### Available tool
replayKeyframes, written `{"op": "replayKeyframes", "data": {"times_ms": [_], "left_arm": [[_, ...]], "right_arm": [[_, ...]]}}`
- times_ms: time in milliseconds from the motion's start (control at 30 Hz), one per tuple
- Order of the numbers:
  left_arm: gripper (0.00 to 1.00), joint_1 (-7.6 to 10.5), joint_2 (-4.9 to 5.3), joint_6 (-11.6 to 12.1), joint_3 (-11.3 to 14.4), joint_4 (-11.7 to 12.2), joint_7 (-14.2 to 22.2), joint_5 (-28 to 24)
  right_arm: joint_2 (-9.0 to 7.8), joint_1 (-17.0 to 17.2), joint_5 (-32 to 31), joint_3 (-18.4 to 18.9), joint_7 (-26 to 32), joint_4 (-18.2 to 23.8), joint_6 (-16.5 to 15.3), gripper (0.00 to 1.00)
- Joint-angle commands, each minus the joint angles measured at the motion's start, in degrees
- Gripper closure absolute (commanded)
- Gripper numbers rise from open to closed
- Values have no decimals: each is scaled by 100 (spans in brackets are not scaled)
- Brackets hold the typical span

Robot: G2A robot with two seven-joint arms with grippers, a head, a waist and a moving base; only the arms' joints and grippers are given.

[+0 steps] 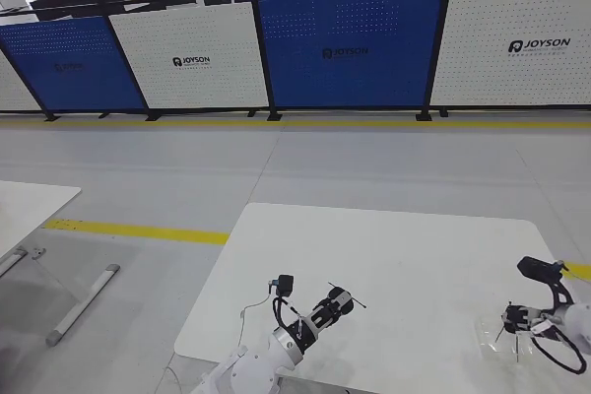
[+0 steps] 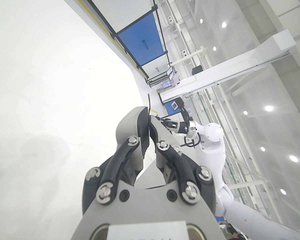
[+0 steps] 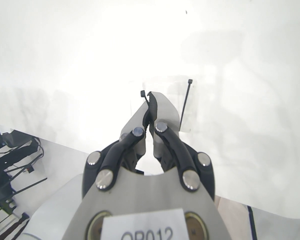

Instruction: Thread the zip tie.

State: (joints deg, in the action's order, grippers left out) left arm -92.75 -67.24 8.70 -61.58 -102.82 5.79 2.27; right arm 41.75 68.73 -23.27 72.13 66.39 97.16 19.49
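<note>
Over the clear tray (image 3: 165, 83) holding a spare tie (image 3: 185, 102), the right gripper (image 3: 150, 101) is pinching a zip tie (image 3: 143, 94) just below its head, while the left gripper (image 2: 149, 118), well away from the tray, is clamping a second tie (image 2: 149, 102), likely readying ends for threading.

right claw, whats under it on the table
A clear sheet on the white table, with a spare zip tie lying on it. The right claw covers the sheet's other part.

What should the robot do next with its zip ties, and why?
Probably bring the right gripper toward the left gripper. The right holds a zip tie near its head, the left a second zip tie, yet they sit far apart, so threading can't start.
</note>
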Motion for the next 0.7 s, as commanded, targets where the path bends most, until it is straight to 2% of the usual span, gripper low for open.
{"op": "replayKeyframes", "data": {"times_ms": [0,133,200,500,567,667], "left_arm": [[100,0,0,0,0,0,0,0],[100,0,0,0,0,0,0,0],[100,0,0,0,0,0,0,0],[100,0,0,0,0,0,0,0],[100,0,0,0,0,0,0,0],[100,0,0,0,0,0,0,0]], "right_arm": [[-19,266,196,269,-344,260,-25,100],[-38,968,492,795,-1221,759,-19,100],[-44,1213,617,950,-1369,868,-119,100],[-42,1236,537,921,-1421,880,-141,100],[-23,1311,271,809,-1668,1041,-77,100],[35,1510,557,842,-2223,1312,-4,100]]}}
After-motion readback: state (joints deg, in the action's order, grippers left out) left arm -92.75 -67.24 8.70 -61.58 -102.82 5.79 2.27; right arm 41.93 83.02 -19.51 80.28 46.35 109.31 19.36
